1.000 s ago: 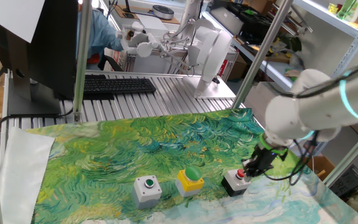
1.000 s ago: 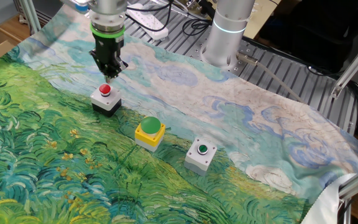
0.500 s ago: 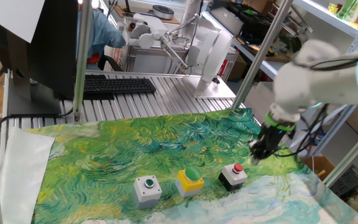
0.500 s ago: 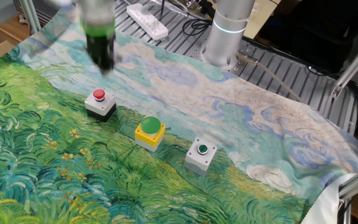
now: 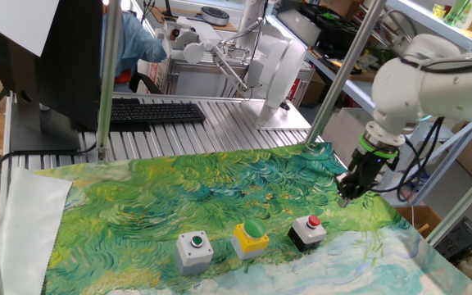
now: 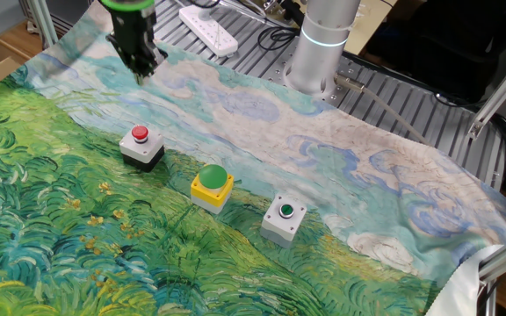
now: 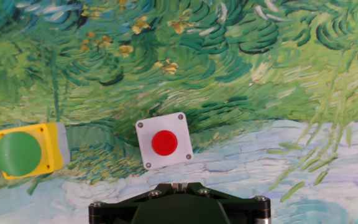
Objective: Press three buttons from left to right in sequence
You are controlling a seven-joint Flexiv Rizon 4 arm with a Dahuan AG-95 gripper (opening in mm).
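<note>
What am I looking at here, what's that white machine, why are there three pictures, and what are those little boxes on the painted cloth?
The white machine is a robot arm ending in a two-finger gripper, shut and holding nothing. Two pictures come from fixed cameras on opposite sides of the table; the third looks down from a camera on the hand itself. On the green and blue painted cloth sit three push-button boxes in a row: a grey box with a small green button, a yellow box with a green dome, and a black box with a red button. The gripper hangs in the air above and beside the black box.
</note>
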